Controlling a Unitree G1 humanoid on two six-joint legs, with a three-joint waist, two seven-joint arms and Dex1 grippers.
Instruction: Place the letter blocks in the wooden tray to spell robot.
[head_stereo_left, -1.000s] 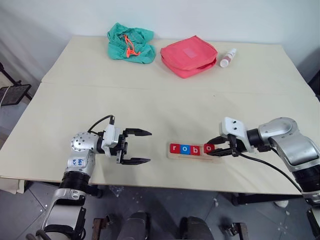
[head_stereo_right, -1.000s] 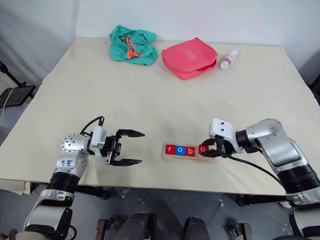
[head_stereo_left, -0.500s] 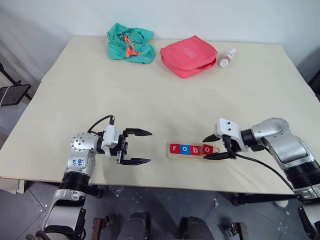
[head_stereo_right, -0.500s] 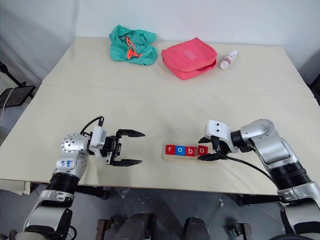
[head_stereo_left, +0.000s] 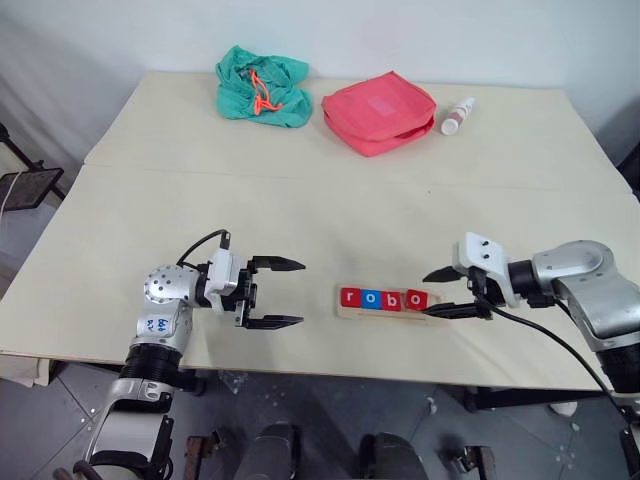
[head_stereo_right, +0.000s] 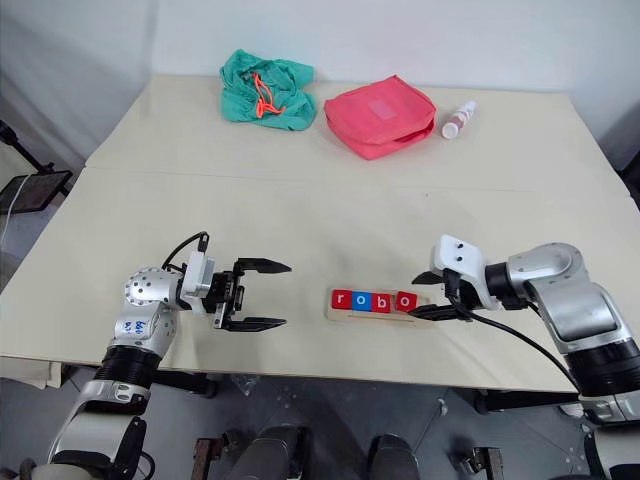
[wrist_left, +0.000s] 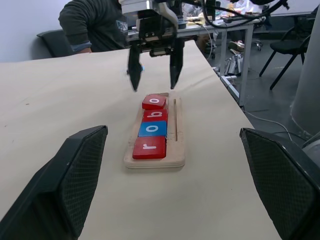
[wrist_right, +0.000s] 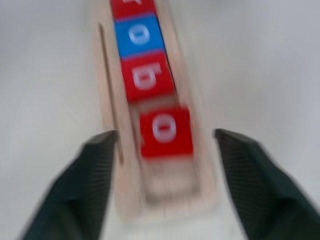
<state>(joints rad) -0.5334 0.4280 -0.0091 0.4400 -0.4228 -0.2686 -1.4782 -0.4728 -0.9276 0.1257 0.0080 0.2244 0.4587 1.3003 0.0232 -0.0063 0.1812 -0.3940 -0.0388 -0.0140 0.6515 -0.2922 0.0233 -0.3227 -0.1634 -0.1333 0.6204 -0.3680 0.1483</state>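
Four letter blocks (head_stereo_left: 383, 298) in wooden tray (head_stereo_left: 388, 315), near edge. Right gripper (head_stereo_left: 447, 291) spread, empty, just right. Left gripper (head_stereo_left: 288, 293) spread, empty, left.

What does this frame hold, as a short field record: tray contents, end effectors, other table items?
tray: wooden tray near the table's front edge
blocks in tray: four letter blocks, red r, blue o, red b, red o; last one slightly askew
fifth block: not visible
right end effector: open, empty, just beyond the tray's right end
left end effector: open, empty, left of the tray
far table: green cloth, red pouch, small bottle
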